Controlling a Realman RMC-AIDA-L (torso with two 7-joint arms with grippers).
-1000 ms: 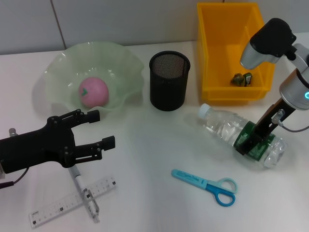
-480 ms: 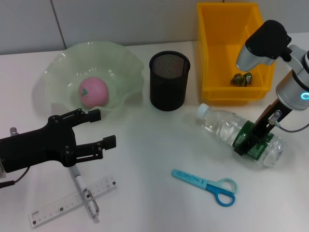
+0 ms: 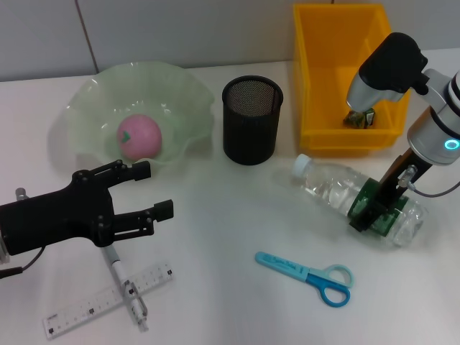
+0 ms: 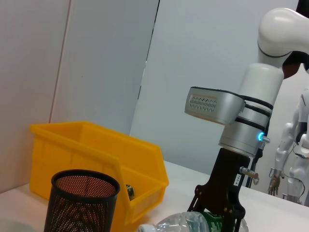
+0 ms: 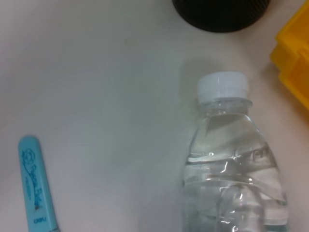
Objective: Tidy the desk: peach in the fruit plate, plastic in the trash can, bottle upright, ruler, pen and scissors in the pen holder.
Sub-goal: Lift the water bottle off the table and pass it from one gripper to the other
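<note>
We see the clear plastic water bottle point(image 3: 357, 198) lying on its side on the white worktop point(image 3: 230, 215); long axis runs diagonally, white cap point(image 3: 305, 164) pointing toward the black mesh pen holder point(image 3: 251, 119), base away toward the robot's right; it lies just in front of the yellow plastic bin point(image 3: 343, 75); the right gripper point(image 3: 372, 212) is down over the bottle's green label band, fingers straddling the body near the base end and apparently clamped on it; label text unreadable to us.

Left gripper point(image 3: 147, 191) hovers over the worktop on the left with fingers apart, nothing between them; below it lies the pen point(image 3: 123, 280) crossing the clear plastic ruler point(image 3: 108, 300), the two touching.

Light-blue-handled scissors point(image 3: 307, 277) lie flat in front of the bottle, well apart from it; sheathed blade points toward the robot's left, handle loops toward the right; the sheath carries small print we cannot read.

Pink peach point(image 3: 139, 136) sits in the pale green wavy-edged plate point(image 3: 86, 108); a small crumpled dark piece point(image 3: 359, 118) lies in the yellow bin.
</note>
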